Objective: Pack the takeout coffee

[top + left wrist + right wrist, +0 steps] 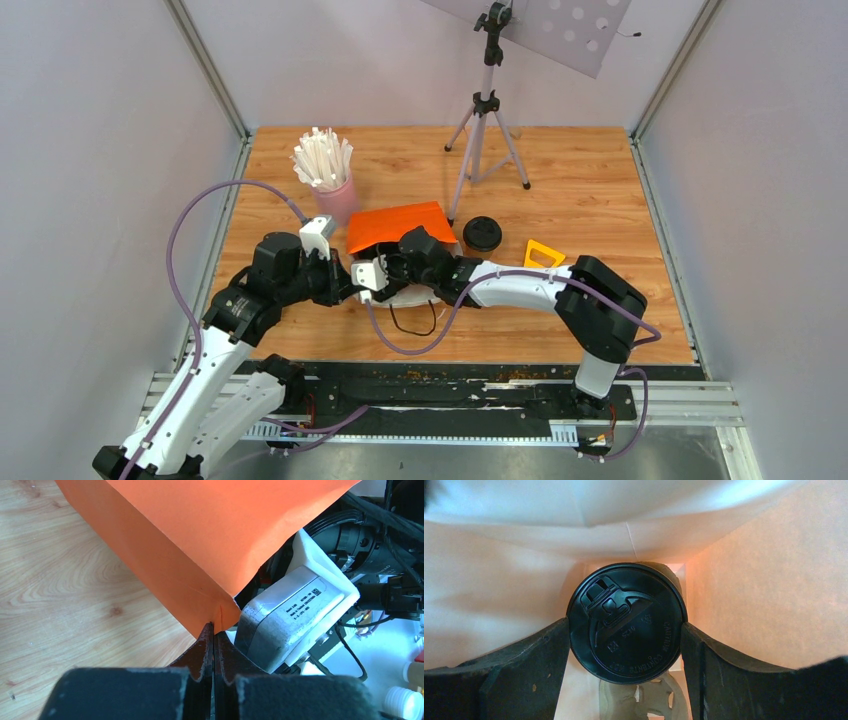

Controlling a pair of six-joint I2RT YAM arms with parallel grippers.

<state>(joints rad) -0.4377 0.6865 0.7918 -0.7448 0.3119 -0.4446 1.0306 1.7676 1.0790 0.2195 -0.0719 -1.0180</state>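
In the right wrist view, the takeout coffee (626,622) shows from above as a round black lid; the cup body is hidden beneath it. My right gripper (625,630) is shut on it, a finger pressing each side of the lid, inside the orange paper bag (749,580). A grey-brown pulp tray (644,700) lies under the cup. In the top view, the bag (400,225) stands upright and the right gripper (405,262) reaches into its mouth. My left gripper (214,630) is shut on the bag's (200,530) upper rim.
A pink cup of white sticks (335,200) stands at the back left. Another takeout coffee with a black lid (482,232) and a yellow triangular piece (542,254) lie right of the bag. A tripod (485,130) stands behind. A white part of the bag shows under the arms.
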